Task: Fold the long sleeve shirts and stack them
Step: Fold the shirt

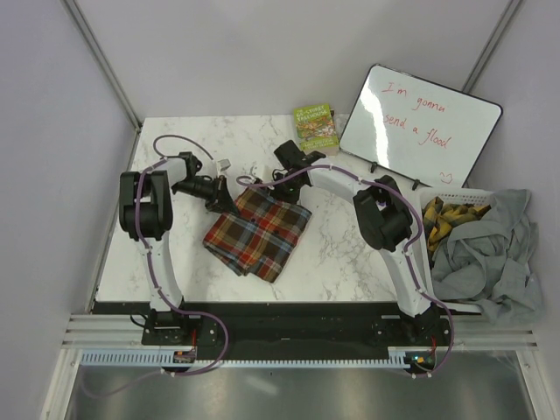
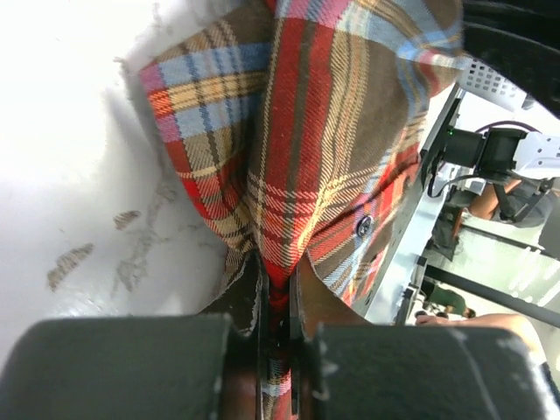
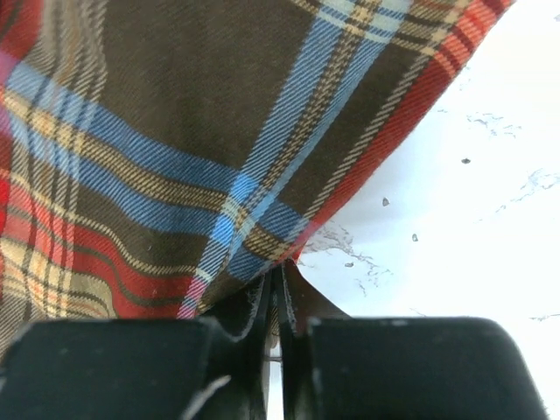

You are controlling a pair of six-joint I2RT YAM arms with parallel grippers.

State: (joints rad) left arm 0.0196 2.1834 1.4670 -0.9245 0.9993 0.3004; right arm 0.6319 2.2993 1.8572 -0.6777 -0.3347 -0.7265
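Note:
A plaid flannel shirt (image 1: 258, 232) in red-orange, brown and blue lies folded into a rough square on the marble table. My left gripper (image 1: 226, 203) is shut on its left edge; the left wrist view shows a fold of plaid cloth (image 2: 315, 131) pinched between the fingers (image 2: 245, 297). My right gripper (image 1: 269, 189) is shut on the middle of the far edge; the right wrist view shows the cloth edge (image 3: 175, 157) clamped between the fingers (image 3: 258, 302). A grey garment (image 1: 490, 249) hangs over a basket at the right.
A white basket (image 1: 455, 197) with yellow-brown cloth stands at the table's right edge. A whiteboard (image 1: 420, 122) with red writing leans at the back right. A small green book (image 1: 317, 127) lies at the back. The table's front edge (image 1: 262, 302) is near the shirt.

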